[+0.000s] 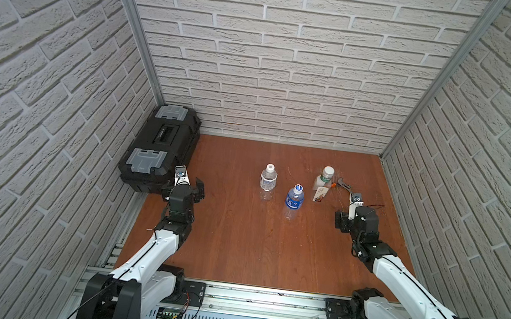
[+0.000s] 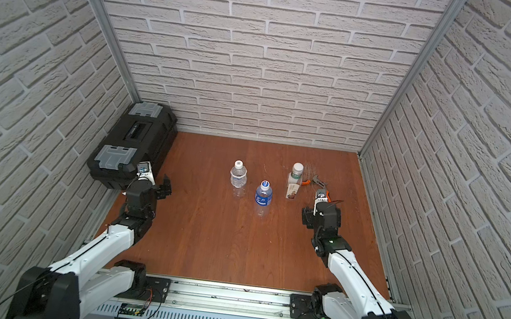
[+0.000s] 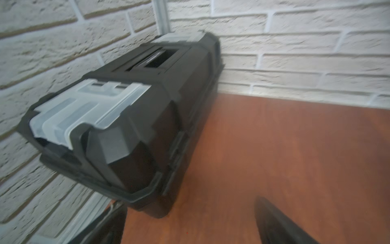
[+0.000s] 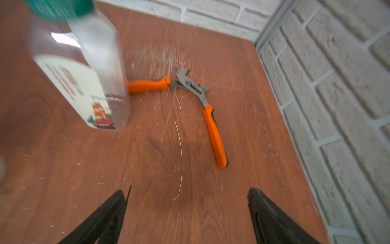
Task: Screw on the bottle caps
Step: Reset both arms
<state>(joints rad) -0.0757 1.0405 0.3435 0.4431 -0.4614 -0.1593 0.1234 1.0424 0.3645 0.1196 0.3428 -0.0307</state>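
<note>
Three bottles stand upright mid-table in both top views, each with a cap on its neck. The white-labelled bottle [image 1: 268, 181] carries a small white cap [image 1: 270, 168]. On the blue-labelled bottle [image 1: 294, 200] sits a white cap with a blue top [image 1: 298, 188]. The squarish bottle [image 1: 321, 187] [image 4: 88, 84] has a green neck band and a wider white cap [image 1: 328, 171]. My left gripper [image 1: 183, 188] [image 3: 190, 203] hangs open by the toolbox, holding nothing. To the right of the squarish bottle, my right gripper [image 1: 355, 216] [image 4: 186, 190] is open over bare wood, apart from it.
A black toolbox [image 1: 160, 148] [image 3: 126, 126] lies against the left wall at the back left. Orange-handled pliers [image 1: 344, 185] [image 4: 213, 126] lie spread open just beyond my right gripper, near the right wall. Brick walls close in the wooden table [image 1: 238, 240] on three sides.
</note>
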